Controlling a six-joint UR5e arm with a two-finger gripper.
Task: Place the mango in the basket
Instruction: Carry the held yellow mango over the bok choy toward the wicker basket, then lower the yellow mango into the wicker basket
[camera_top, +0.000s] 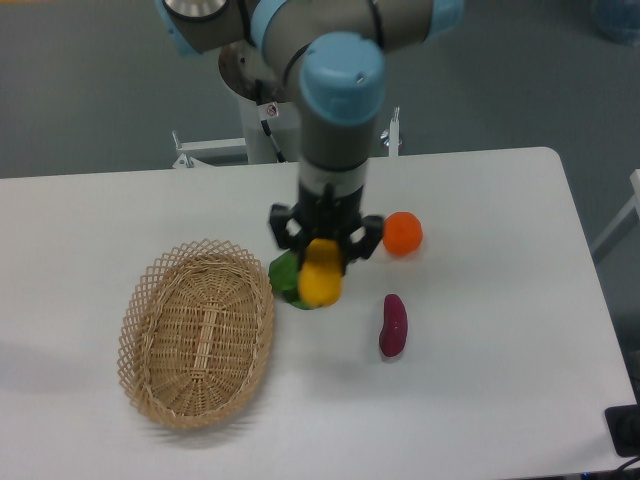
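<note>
Just right of the basket (197, 333), the pincer (322, 256) grips the mango (321, 281), which hangs below it.

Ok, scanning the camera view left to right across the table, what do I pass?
basket → mango held in the end effector → purple vegetable → orange fruit. A green item behind the mango overlaps it, so I left it out.

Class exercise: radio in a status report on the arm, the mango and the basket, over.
Gripper shut on mango, lifted off table. Basket empty, to image-left. Green item sits below, between mango and basket.
</note>
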